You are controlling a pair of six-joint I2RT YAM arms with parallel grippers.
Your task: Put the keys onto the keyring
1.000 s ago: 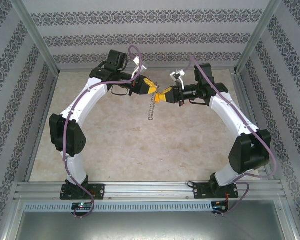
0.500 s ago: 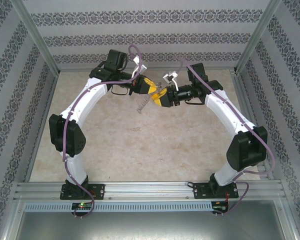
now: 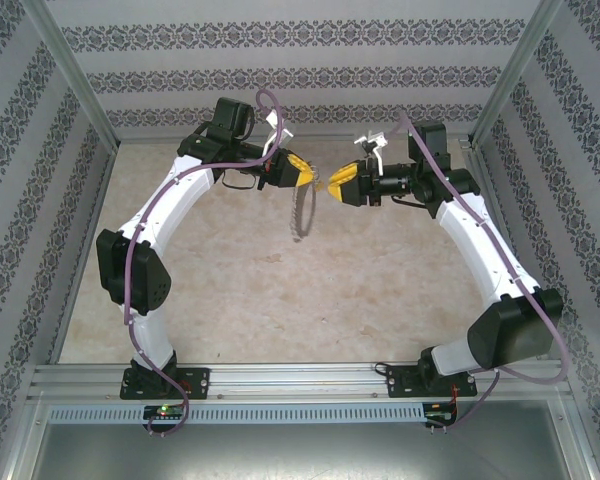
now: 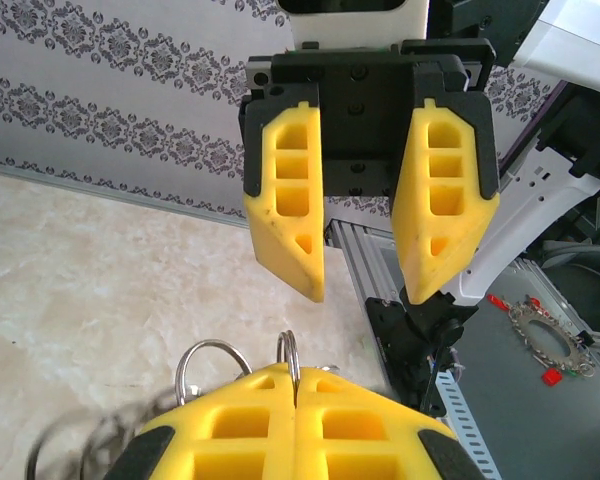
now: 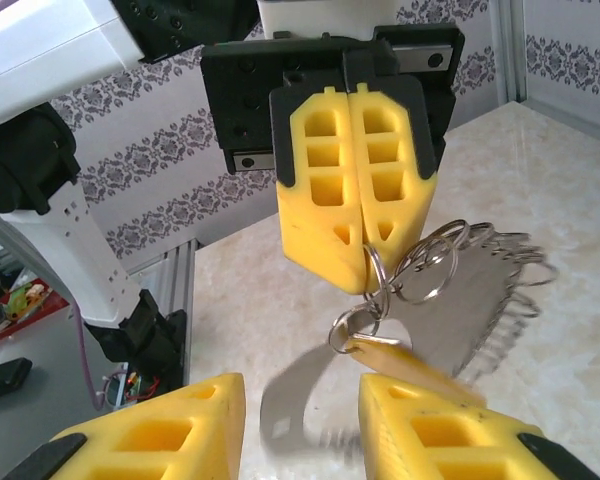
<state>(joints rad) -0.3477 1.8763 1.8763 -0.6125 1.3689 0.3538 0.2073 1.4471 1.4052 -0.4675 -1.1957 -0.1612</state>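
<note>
Hanging from the tightly clamped left hand (image 5: pixel 360 268), the keyring (image 3: pixel 300 215) seems to carry the orange key (image 5: pixel 400 358); the right hand (image 4: pixel 365 290) gapes empty opposite. Next, I reckon: bring the right hand in to take hold of it.

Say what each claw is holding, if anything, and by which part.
The left claw pinches the keyring by a small loop at its top; the rest hangs below. The right claw is open, holding nothing.

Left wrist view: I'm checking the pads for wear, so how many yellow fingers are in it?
4. Two on the right gripper, apart, at the top; two on the left gripper, pressed together on a small wire ring, at the bottom edge, partly cut off.
</note>
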